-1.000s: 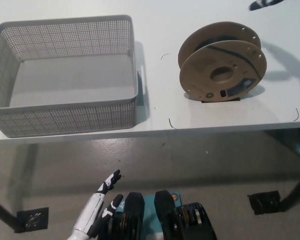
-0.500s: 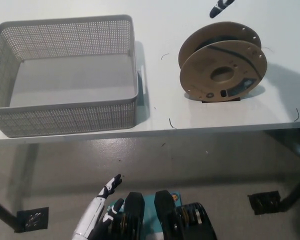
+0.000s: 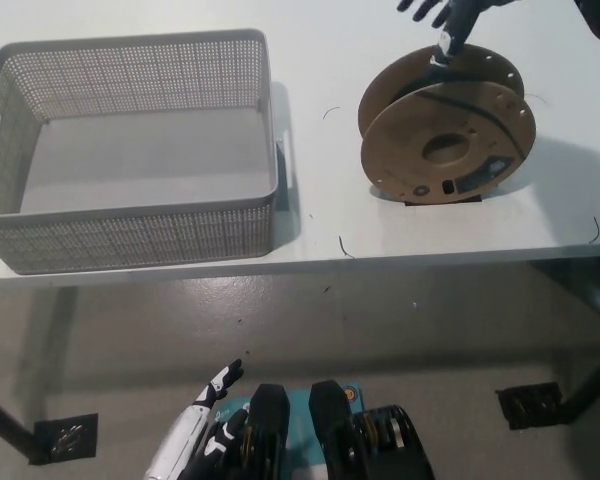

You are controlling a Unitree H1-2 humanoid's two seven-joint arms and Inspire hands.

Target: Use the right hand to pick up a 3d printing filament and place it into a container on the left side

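A filament spool [image 3: 446, 128] with brown cardboard sides and dark filament stands on edge at the right of the white table [image 3: 310, 240]. My black right hand [image 3: 450, 18] reaches in at the top edge, just above the spool's far rim, with its fingers spread and holding nothing. An empty grey mesh basket [image 3: 130, 150] sits on the table's left side. My white left hand [image 3: 202, 425] hangs low at the bottom left, below the table, fingers apart.
The table's front edge [image 3: 300, 265] runs across the middle of the view, with grey floor beneath it. A dark base [image 3: 442, 200] shows under the spool. Short bits of thread [image 3: 343, 247] lie on the tabletop.
My right hand has come down and leftward from the top right corner to the spool's upper rim. The left hand has stayed at about the same height.
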